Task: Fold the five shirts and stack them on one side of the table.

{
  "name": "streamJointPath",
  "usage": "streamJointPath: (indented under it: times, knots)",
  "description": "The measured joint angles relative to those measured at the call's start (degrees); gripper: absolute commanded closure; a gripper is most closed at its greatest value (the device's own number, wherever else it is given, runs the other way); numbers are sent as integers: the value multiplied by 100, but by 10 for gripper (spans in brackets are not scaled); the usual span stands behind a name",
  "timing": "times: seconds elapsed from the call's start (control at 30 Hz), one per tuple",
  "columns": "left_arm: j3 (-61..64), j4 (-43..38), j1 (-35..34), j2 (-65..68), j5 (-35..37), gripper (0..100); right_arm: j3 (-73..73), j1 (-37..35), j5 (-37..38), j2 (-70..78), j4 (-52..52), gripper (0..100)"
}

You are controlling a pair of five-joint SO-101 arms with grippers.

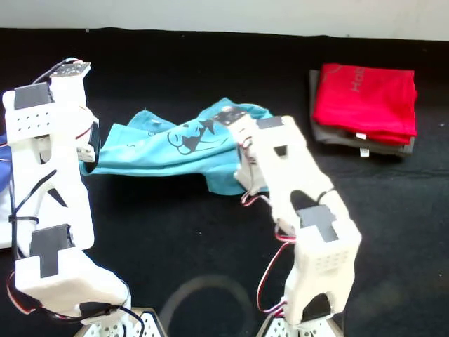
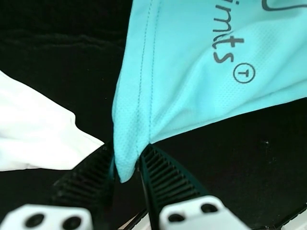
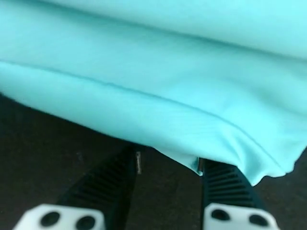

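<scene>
The teal shirt (image 1: pixel 175 144) lies crumpled on the bench (image 1: pixel 175 232), its long axis running from arm to arm. The left end effector (image 2: pixel 127 152) is clenched on one corner. The right end effector (image 3: pixel 168 160) is released, jaws apart at the opposite edge. The folded stack (image 1: pixel 365 105) lies well apart, on the right arm's side.

Cloth on cloth, handled by plastic.

The teal shirt (image 2: pixel 201 72) is thin knit cloth with a fine pinhole mesh (clearest in the left wrist view), a stitched seam and flat matt dark print; in the right wrist view it looks smooth with a faint sheen. The table (image 1: pixel 175 232) is covered in matt black cloth. The red shirt (image 1: pixel 365 102) and the grey shirt (image 1: pixel 361 144) beneath it are soft matt cloth, as is the white cloth (image 2: pixel 33 129). The arms (image 1: pixel 295 182) have smooth white plastic shells, and the fingers (image 2: pixel 163 182) of the left gripper (image 2: pixel 127 165) are ribbed matt black plastic.
</scene>
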Motion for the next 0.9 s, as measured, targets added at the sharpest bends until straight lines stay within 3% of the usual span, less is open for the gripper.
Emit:
streamJointPath:
  times: [0.3,0.5,0.73,0.9]
  knots:
    - [0,0,0,0,0,990,-185,176,18,18,826,817]
    - [0,0,26,0,0,990,-193,176,18,141,826,996]
    - [0,0,62,0,0,990,-202,193,18,167,1073,992]
    - [0,0,62,0,0,989,-141,193,18,-730,1705,992]
